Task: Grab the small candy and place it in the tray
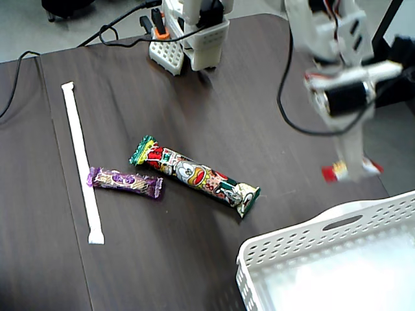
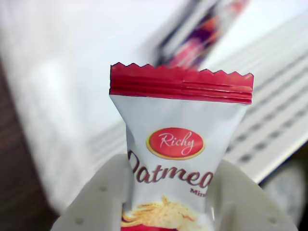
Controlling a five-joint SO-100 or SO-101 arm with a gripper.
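The small candy (image 1: 332, 172) has red ends and a white middle. My gripper (image 1: 350, 167) is shut on it and holds it in the air at the right side of the table, just beyond the far rim of the white perforated tray (image 1: 311, 230). In the wrist view the candy (image 2: 178, 125) fills the middle, upright between my two white fingers (image 2: 94, 202), red serrated end up; the gripper (image 2: 175, 214) pinches its lower part. The tray's holed wall (image 2: 269, 137) lies blurred behind it.
A purple-wrapped candy bar (image 1: 125, 181) and a long cartoon-printed stick (image 1: 194, 175) lie mid-table. A long white strip (image 1: 82, 162) lies at the left. The arm's base (image 1: 194, 35) and cables stand at the table's far edge. The table's right edge is close to the gripper.
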